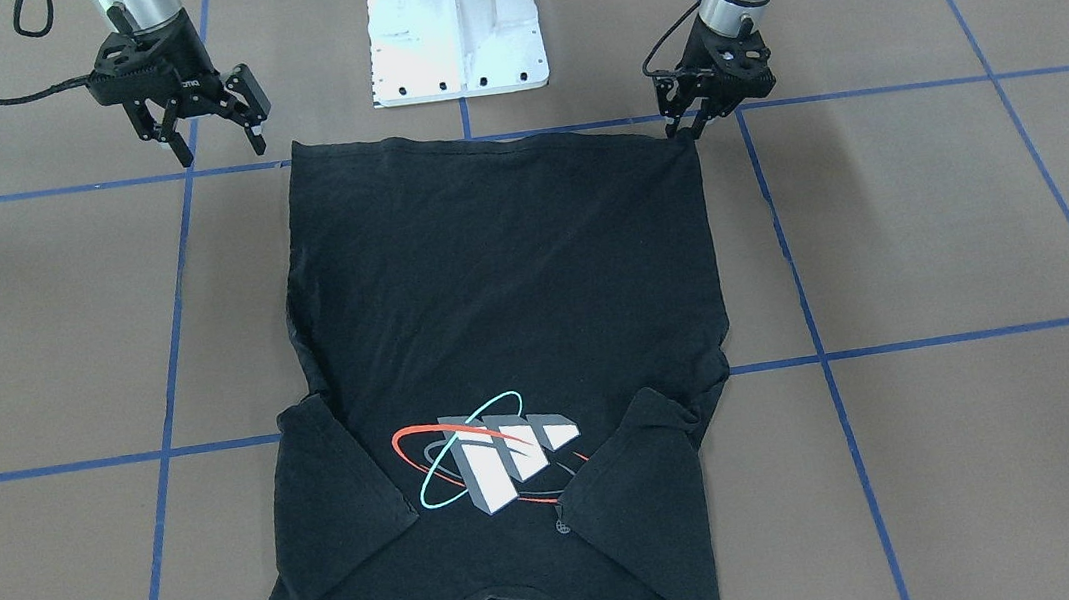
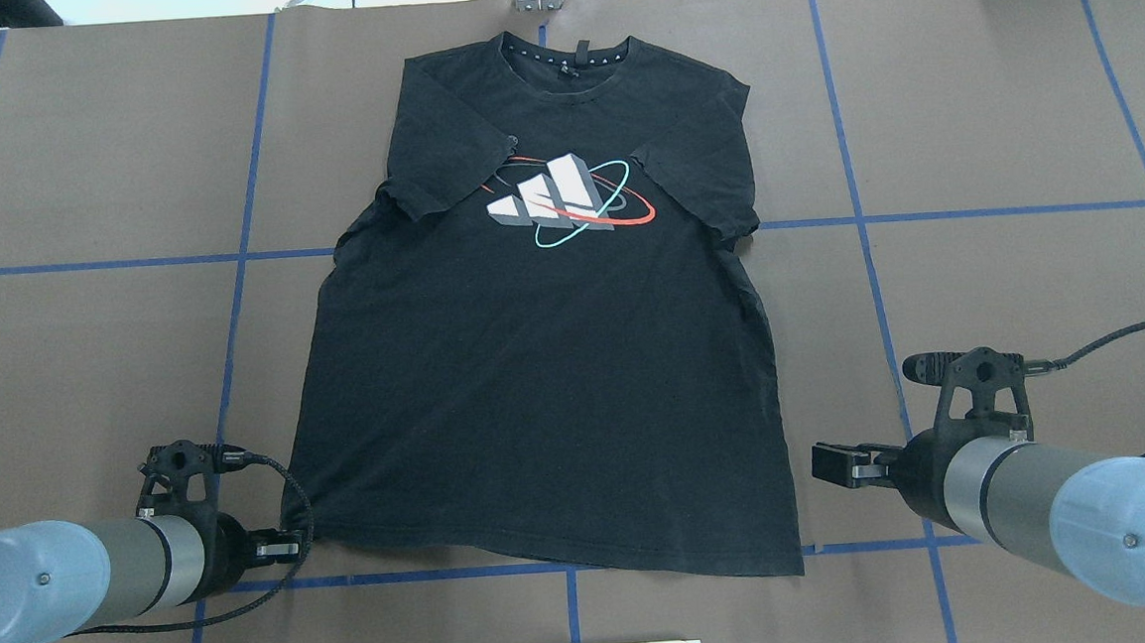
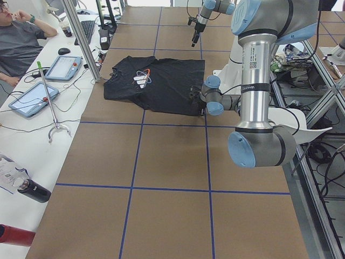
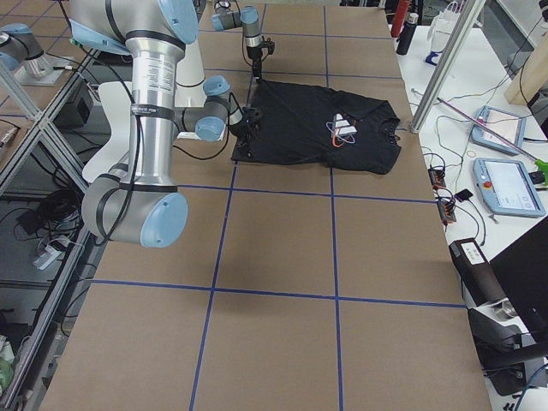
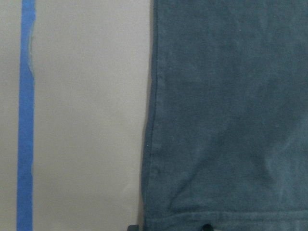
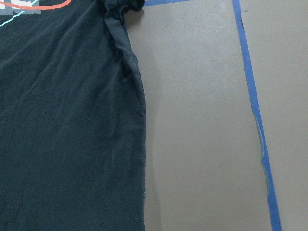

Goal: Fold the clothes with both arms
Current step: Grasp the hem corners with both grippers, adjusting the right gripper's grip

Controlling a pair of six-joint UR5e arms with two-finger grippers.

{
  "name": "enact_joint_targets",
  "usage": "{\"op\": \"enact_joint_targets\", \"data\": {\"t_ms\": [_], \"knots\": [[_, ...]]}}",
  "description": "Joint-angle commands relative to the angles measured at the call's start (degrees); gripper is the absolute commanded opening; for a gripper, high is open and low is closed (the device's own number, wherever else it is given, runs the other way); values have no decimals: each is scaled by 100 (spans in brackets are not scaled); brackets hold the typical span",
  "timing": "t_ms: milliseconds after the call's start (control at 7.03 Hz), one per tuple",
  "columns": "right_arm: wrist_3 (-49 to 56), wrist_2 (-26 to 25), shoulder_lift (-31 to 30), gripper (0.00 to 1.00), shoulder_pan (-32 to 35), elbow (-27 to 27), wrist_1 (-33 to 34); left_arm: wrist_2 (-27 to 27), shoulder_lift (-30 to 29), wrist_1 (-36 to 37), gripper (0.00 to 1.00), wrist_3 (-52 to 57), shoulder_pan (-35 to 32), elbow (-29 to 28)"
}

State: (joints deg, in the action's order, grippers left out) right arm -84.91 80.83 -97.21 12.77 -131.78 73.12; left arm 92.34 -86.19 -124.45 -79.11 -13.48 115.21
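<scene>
Overhead exterior shows the T-shirt (image 2: 537, 383) spread print-up on the surface (image 2: 999, 136), collar away from the robot, sleeves folded inward. Only the front-facing view shows the fingers clearly: the left tool (image 1: 684, 127) is closing on one hem corner, and the right tool (image 1: 221, 154) hangs with fingers spread beside the other corner.

- Brown table top (image 2: 1015, 86) gridded with blue tape lines (image 2: 82, 264).
- White side desk (image 3: 19, 141) carrying two tablets (image 3: 33, 99), perhaps a keyboard (image 3: 86, 29).
- Aluminium post (image 3: 81, 40) standing at its edge.
</scene>
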Motion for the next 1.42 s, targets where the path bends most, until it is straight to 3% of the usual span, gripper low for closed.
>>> {"op": "enact_joint_targets", "data": {"t_ms": [0, 711, 853, 1280], "knots": [[1, -6, 0, 100, 6, 3, 0, 12, 14, 0, 0, 9, -5, 10], [-234, -24, 17, 100, -212, 248, 0, -5, -83, -17, 0, 1, -32, 125], [-375, -276, 279, 99, -431, 519, 0, -31, -74, -43, 0, 1, -41, 177], [-789, -655, 563, 82, -985, 856, 26, -75, -91, -44, 0, 9, -32, 169]]}}
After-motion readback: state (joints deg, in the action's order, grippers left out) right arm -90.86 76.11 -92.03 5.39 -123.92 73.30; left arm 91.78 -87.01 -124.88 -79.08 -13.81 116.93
